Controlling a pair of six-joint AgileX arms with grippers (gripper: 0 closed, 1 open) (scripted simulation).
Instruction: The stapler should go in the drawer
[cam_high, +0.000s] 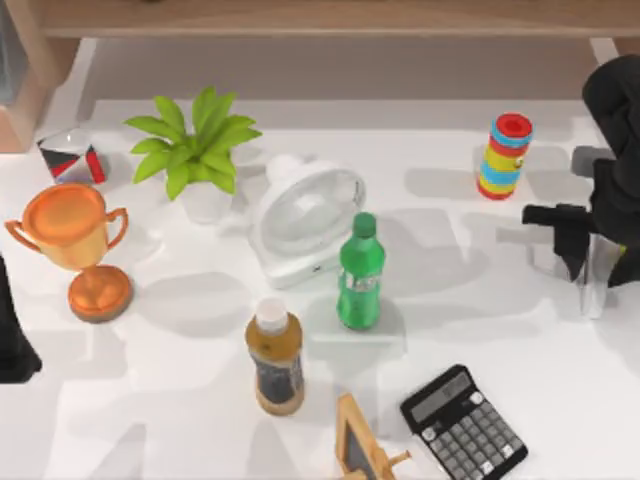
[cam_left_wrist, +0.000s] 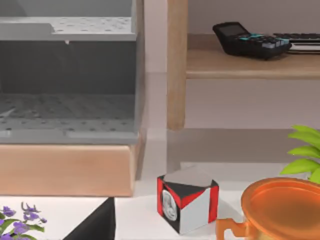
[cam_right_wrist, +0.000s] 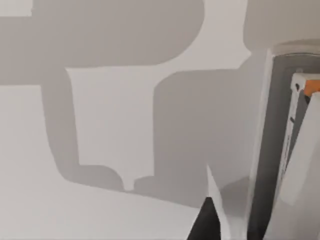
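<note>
The step in hand appears to be the pick-up. The right gripper (cam_high: 578, 255) hangs over the right side of the white table (cam_high: 150, 420), just beside or touching the stapler (cam_high: 596, 285), a slim white-and-pale-grey bar. In the right wrist view the stapler (cam_right_wrist: 280, 150) runs close alongside the camera. Whether the jaws have closed on it cannot be told. The left arm (cam_high: 12, 340) is parked at the table's left edge, and its jaw state cannot be told either. Its wrist camera faces the grey perforated drawer unit (cam_left_wrist: 67, 75), which sits on a wooden base at the far left corner. The next move probably calls for a firm hold on the bar, a clear lift, and then a long carry across the table towards that corner. Several tall things stand between the stapler and the drawer: a stacked tower of coloured rings (cam_high: 505, 156), a green plastic bottle (cam_high: 360, 272), a round white fan (cam_high: 300, 222), a leafy green potted plant (cam_high: 195, 145) and an orange trophy cup (cam_high: 78, 240). A low carry could knock them over. A dark grey calculator (cam_high: 465, 425) and a brown bottle with a white cap (cam_high: 276, 360) stand nearer the front, out of that path.
</note>
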